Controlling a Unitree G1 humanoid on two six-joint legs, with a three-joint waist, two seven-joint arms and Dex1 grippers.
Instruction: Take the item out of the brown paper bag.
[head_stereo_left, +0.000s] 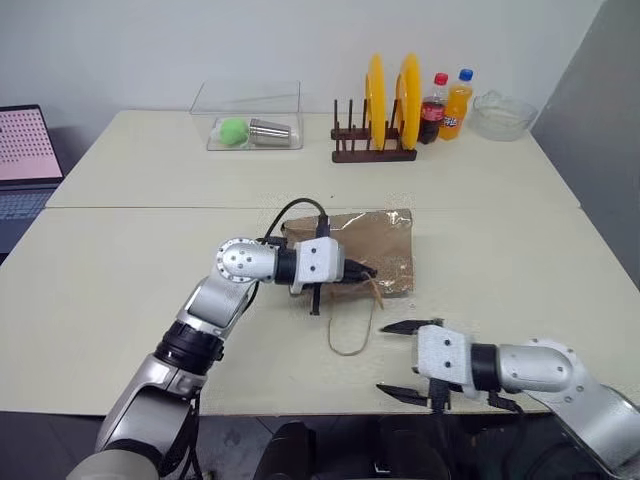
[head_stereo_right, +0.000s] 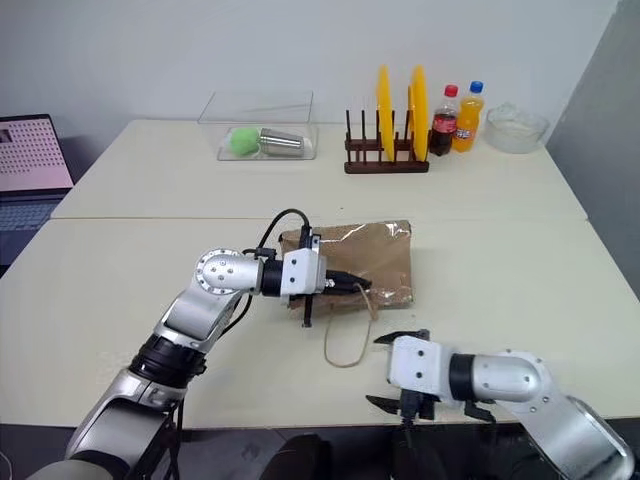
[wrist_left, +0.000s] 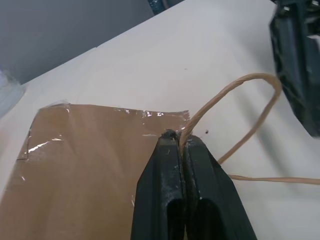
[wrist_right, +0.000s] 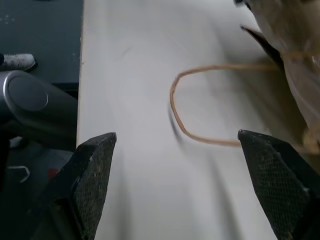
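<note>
So, head views first: brown paper bag (head_stereo_left: 362, 248) lies flat on the cream table (head_stereo_left: 140, 260), creased kraft paper, wider than tall, shiny clear tape strips along its edges. Left gripper (head_stereo_left: 366, 272) reaches over the bag's near edge, black fingers pressed together, pinching a thin tan cord handle (head_stereo_left: 352, 325) whose loop trails toward the table's front edge. Right gripper (head_stereo_left: 402, 358) hovers near that front edge, fingers spread wide, holding nothing, apart from the loop. At the far side: clear plastic box (head_stereo_left: 250, 115) with a green ball (head_stereo_left: 233, 130) and a metal cup (head_stereo_left: 269, 132), dark wooden rack (head_stereo_left: 372, 140) with two upright yellow plates (head_stereo_left: 392, 100), a red-capped cola bottle (head_stereo_left: 433, 108) beside an orange soda bottle (head_stereo_left: 457, 104), a glass bowl (head_stereo_left: 503, 115). Laptop (head_stereo_left: 25, 160) at far left. The item cannot be seen; the bag looks flat.

Left wrist view: both black fingers (wrist_left: 165, 190) clamp the cord right at the bag's taped corner, matte paper with wrinkles.

Right wrist view: textured black fingertips (wrist_right: 95, 175) stand far apart over the bare table, cord loop between them, bag edge beyond.
</note>
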